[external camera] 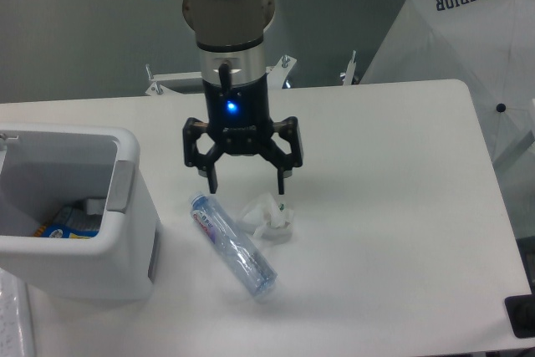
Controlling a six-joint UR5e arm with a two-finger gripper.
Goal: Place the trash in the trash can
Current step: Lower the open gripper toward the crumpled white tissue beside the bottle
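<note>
Two pieces of trash lie on the white bench [401, 206]: a clear crushed plastic bottle [233, 245] with a blue-and-red label near its upper end, lettering too small to read, lying diagonally; and a crumpled white paper wad [269, 216], just beside the bottle on its right, possibly touching it. One robot hand [246, 185], black, two-fingered, with a blue light lit on its body, hangs above both items with fingers spread apart and nothing between them; one fingertip stands over the bottle's upper end, the other over the wad. One trash can [125, 206], boxy and white with a thick rim and grey side panel, stands at the bench's left, well apart from the trash; inside it shows a blue-and-yellow printed packet [67, 227], text unreadable. One white umbrella [468, 48] at upper right, printed "SUPERIOR".
</note>
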